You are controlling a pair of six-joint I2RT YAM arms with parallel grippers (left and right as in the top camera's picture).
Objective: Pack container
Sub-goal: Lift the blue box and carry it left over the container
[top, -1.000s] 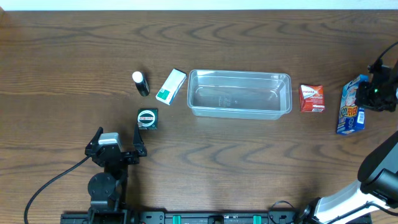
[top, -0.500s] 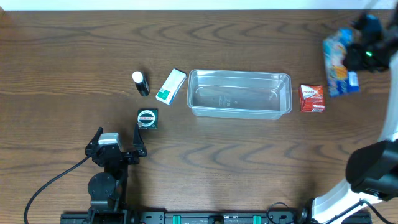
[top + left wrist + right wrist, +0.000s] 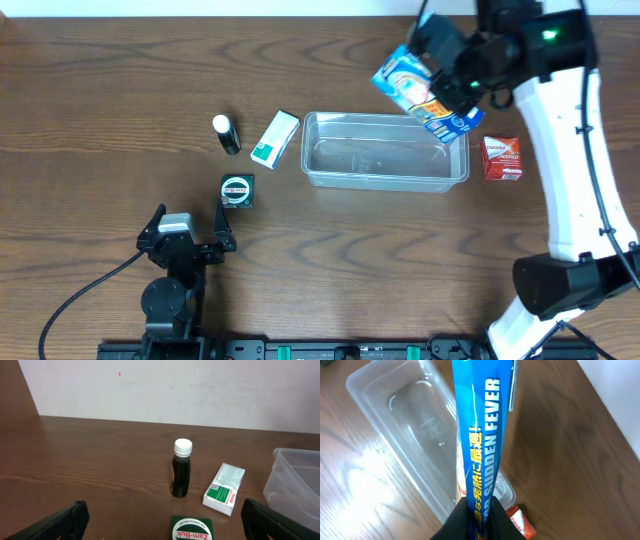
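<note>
The container (image 3: 372, 158) lies empty on the surface (image 3: 100, 80). Above its far right corner our right hand (image 3: 476, 525) clamps the blue packet (image 3: 418, 90); we should align it lengthwise over the container, lower, then release. Our left hand (image 3: 190, 228) rests open, left of it.

clear plastic rectangular container (image 3: 385, 183) mid-table (image 3: 400, 260) | small red carton (image 3: 501, 158) just right | white-and-green carton (image 3: 275, 138) just left | white-capped dark bottle (image 3: 226, 134) farther left | green square tin (image 3: 237, 190) nearer | blue flat box (image 3: 420, 88) above container's far-right rim

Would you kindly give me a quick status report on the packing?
Right gripper shut on blue box, over right end of container. Left gripper open, empty. Container empty, path clear.
</note>
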